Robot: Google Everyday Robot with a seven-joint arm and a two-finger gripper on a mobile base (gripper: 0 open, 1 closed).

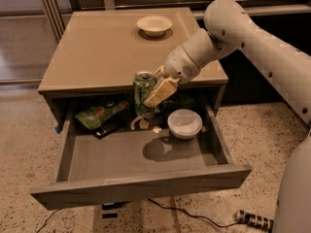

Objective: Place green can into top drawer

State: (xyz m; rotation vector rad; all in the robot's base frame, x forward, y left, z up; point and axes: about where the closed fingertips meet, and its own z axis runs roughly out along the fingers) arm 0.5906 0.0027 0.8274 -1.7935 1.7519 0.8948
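The green can (143, 92) is dark green with a silver top and is held upright by my gripper (154, 92), which is shut on it. The can hangs over the back middle of the open top drawer (141, 183), in front of the cabinet's edge. The drawer is pulled far out, and its grey floor shows the can's shadow. My white arm (228, 28) reaches in from the upper right.
Inside the drawer lie a green snack bag (99, 113) and a dark object at back left, a white bowl (184, 123) at back right, and small scraps under the can. A white bowl (154, 24) sits on the tan cabinet top (97, 47). A cable and power strip (252, 220) lie on the floor.
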